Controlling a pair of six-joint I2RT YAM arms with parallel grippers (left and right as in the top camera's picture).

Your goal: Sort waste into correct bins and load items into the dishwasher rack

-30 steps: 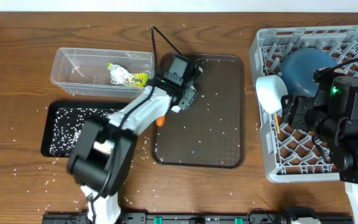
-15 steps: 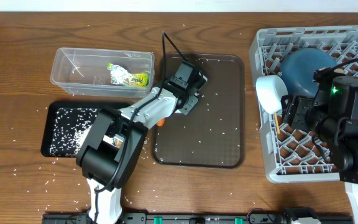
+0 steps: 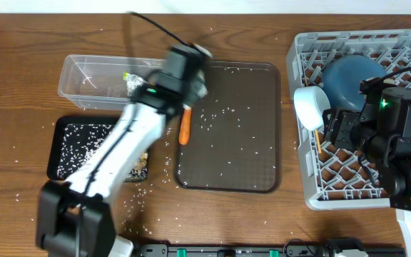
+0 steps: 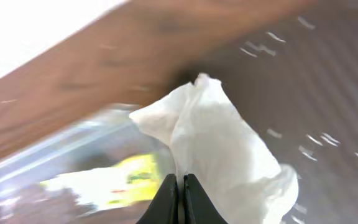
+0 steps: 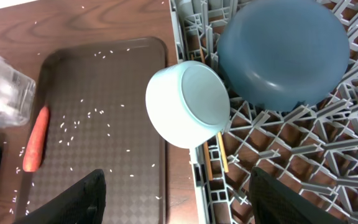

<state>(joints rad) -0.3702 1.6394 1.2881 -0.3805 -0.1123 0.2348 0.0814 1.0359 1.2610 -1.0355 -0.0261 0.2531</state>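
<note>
A: Holding what, the left gripper [image 4: 180,180]?
B: A crumpled napkin [image 4: 216,143], soft white paper, pinched tight by one fold beside the clear plastic tub [image 3: 91,86], probably to drop it in.
A: The right gripper [image 5: 179,193]?
B: Spread wide, empty, above the grey lattice rack [image 5: 278,143]; the smooth carrot [image 3: 185,130] lies at the brown tray's [image 3: 227,157] edge

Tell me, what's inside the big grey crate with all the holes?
A big blue bowl, a white bowl tipped sideways, and wooden chopsticks partly covered by it. From above, the right arm hides one corner of the crate.
</note>
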